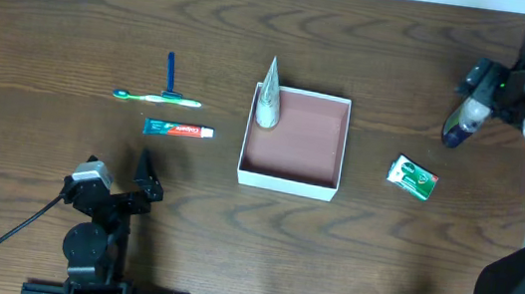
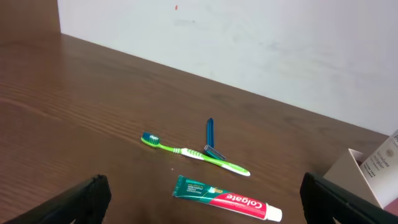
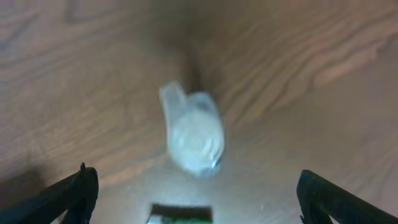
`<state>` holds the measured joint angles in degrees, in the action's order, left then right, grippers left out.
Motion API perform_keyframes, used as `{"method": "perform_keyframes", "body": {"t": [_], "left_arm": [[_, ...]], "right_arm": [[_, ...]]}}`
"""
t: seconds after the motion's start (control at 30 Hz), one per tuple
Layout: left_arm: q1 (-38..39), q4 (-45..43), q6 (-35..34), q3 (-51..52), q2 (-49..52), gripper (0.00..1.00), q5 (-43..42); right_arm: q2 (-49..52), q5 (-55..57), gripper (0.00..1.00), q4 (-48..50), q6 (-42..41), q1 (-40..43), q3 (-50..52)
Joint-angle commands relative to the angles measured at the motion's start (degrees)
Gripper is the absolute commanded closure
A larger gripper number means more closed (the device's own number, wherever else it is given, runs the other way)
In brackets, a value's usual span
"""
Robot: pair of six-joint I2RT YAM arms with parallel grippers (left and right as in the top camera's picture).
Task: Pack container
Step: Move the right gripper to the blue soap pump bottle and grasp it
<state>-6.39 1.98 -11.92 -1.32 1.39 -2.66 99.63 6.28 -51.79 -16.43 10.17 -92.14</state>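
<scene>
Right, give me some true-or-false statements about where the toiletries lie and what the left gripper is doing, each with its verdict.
1. The toothpaste lies inside the container. False: it lies on the table, left of the container.
2. A white tube leans in a corner of the container. True.
3. The soap box lies on the table, right of the container. True.
4. The left gripper is shut on the toothbrush. False: it is open and holds nothing; the toothbrush lies on the table beyond it.
</scene>
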Motion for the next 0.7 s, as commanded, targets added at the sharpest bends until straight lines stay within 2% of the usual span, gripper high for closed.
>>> {"method": "perform_keyframes", "body": {"t": [0.0, 0.2, 0.37, 0.57, 0.67], "left_arm": [[-0.3, 1.8, 0.7, 1.1, 0.0, 0.02, 0.3], [-0.3, 1.8, 0.7, 1.1, 0.0, 0.02, 0.3], [-0.3, 1.8, 0.7, 1.1, 0.0, 0.02, 0.3], [-0.3, 1.8, 0.7, 1.1, 0.0, 0.02, 0.3], [-0.3, 1.8, 0.7, 1.1, 0.0, 0.02, 0.3]], "right_arm": [[0.9, -5.8, 0.01, 1.9, 7.4, 2.1, 0.2], [4.0, -13.4, 0.01, 3.6, 16.8, 3.0, 0.3], [7.2, -15.1, 0.06, 4.0, 17.9, 3.0, 0.3], [9.0, -15.1, 0.19, 5.3, 18.8, 3.0, 0.3], [9.1, -15.0, 0.33, 5.5, 19.5, 3.0, 0.3]]}}
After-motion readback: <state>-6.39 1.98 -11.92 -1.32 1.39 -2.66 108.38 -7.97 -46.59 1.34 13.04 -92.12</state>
